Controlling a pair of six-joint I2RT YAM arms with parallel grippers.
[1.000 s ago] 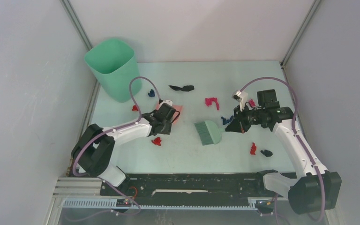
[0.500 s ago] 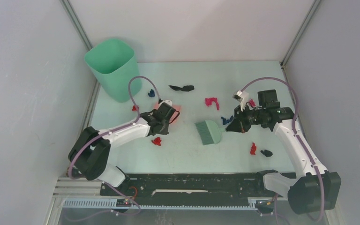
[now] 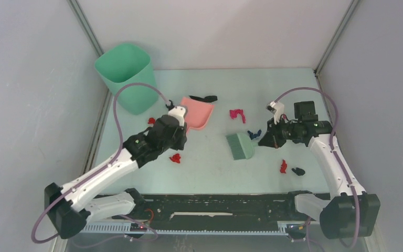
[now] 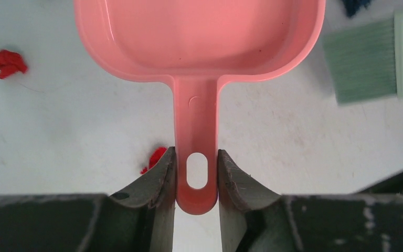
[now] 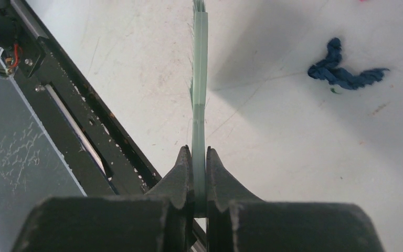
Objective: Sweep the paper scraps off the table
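My left gripper point(image 3: 181, 124) is shut on the handle of the pink dustpan point(image 3: 199, 112), which is held off the table point(image 3: 215, 176); the wrist view shows the handle point(image 4: 197, 131) clamped between both fingers. My right gripper point(image 3: 267, 139) is shut on the handle of the green brush point(image 3: 240, 146), seen edge-on in its wrist view point(image 5: 199, 79). Paper scraps lie scattered: red point(image 3: 176, 158), red point(image 3: 150, 121), black point(image 3: 203, 98), magenta point(image 3: 236, 113), blue point(image 3: 253, 134), red point(image 3: 283, 166), dark point(image 3: 298, 171). The blue scrap point(image 5: 346, 71) lies right of the brush.
A tall green bin point(image 3: 126, 76) stands at the far left corner. Grey walls enclose the table on three sides. A black rail point(image 3: 215, 207) with the arm bases runs along the near edge.
My left arm rose and swung the dustpan farther back and right, so its pan now shows fully. The brush shifted slightly right and turned with my right gripper.
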